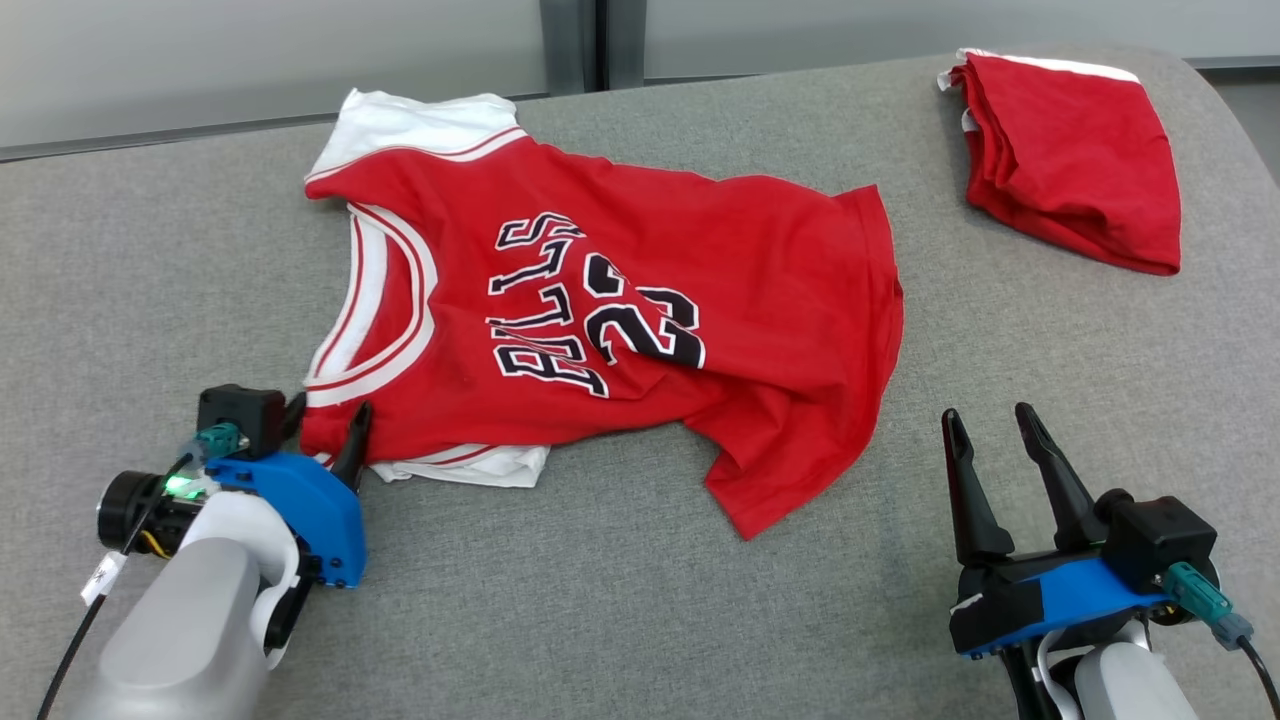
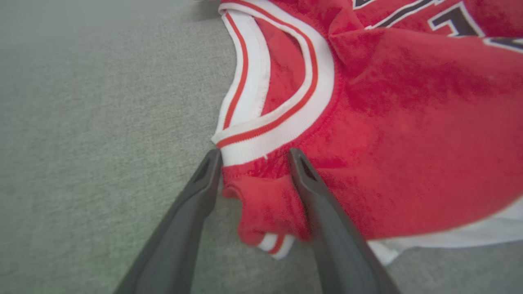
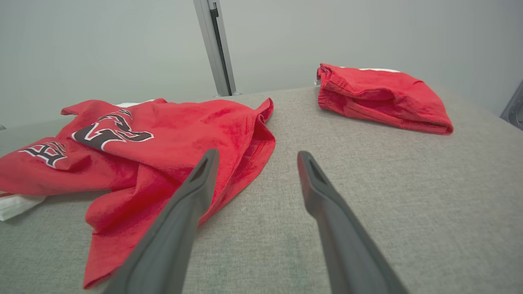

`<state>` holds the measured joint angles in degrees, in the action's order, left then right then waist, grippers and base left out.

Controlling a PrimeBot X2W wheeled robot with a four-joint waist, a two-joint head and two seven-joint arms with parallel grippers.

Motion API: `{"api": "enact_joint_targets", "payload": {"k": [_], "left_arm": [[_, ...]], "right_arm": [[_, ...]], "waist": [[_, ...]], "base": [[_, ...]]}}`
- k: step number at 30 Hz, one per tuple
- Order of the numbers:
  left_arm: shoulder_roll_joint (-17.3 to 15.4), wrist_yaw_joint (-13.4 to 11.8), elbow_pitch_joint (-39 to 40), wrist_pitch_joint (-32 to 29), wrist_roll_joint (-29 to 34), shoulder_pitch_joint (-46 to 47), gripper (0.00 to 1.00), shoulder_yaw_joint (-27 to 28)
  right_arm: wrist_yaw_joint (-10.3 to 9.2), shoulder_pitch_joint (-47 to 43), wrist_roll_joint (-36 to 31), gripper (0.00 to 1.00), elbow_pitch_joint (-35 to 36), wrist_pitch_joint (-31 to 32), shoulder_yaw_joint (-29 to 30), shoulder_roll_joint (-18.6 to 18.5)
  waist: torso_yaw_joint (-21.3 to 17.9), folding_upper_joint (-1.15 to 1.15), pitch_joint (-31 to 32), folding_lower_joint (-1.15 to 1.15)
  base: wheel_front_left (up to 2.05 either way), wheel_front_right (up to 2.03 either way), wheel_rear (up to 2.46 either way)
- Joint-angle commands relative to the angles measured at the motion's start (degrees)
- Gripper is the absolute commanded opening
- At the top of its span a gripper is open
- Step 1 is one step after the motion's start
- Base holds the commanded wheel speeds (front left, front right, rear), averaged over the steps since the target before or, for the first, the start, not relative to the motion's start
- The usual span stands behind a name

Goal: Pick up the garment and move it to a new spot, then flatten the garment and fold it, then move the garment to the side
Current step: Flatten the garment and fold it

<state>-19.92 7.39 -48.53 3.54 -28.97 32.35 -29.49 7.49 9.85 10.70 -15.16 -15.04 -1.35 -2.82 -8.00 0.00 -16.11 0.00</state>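
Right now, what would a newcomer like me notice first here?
A red jersey with black lettering sprawls rumpled across the grey surface. The left fingers stand open around its shoulder by the white collar; a folded red garment sits at the far right.

Well ahead of the right claw (image 1: 988, 412), folded red cloth bundle (image 1: 1075, 165) with white trim on grey woven fabric surface (image 1: 600, 600); grey metal post (image 1: 570, 45) farther off, leftward.

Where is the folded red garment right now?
In the head view, the folded red garment lies at the far right of the grey surface, apart from the spread jersey and beyond the open right gripper.
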Motion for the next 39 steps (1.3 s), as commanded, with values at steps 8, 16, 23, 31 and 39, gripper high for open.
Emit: {"api": "enact_joint_targets", "payload": {"k": [8, 16, 23, 31, 39], "left_arm": [[0.76, 0.11, 2.94, 6.54, -2.83, -0.14, 0.00, -2.57], [-2.70, -4.05, 19.59, 9.69, -1.88, -6.18, 0.00, -1.34], [-8.19, -11.80, 43.39, 3.85, -0.49, -15.79, 0.00, -0.79], [-11.54, -17.50, 59.06, -1.27, -0.47, -23.05, 0.00, -0.42], [-12.10, -17.57, 55.01, -0.79, -0.81, -23.48, 0.00, 0.09]], "right_arm": [[0.01, -1.10, -0.26, 1.00, 0.20, -0.19, 0.60, -0.15], [0.01, -3.55, 0.43, 1.00, 0.09, -0.19, 1.88, -0.14], [0.01, -4.34, 0.50, 1.00, 0.98, -0.19, 3.68, -0.15], [0.01, -3.78, 0.30, 1.00, 0.61, -0.19, 3.99, -0.16], [0.01, -2.32, -0.49, 1.00, 0.59, -0.19, 3.04, -0.16]], "waist": [[1.78, 0.00, 2.61, 0.00], [5.25, 0.00, 5.52, 0.00], [8.46, 0.00, 5.21, 0.00], [9.41, 0.00, 4.31, 0.00], [6.69, 0.00, 3.20, 0.00]], "base": [[0.00, 0.00, 0.00], [0.00, 0.00, 0.00], [0.00, 0.00, 0.00], [0.00, 0.00, 0.00], [0.00, 0.00, 0.00]]}}
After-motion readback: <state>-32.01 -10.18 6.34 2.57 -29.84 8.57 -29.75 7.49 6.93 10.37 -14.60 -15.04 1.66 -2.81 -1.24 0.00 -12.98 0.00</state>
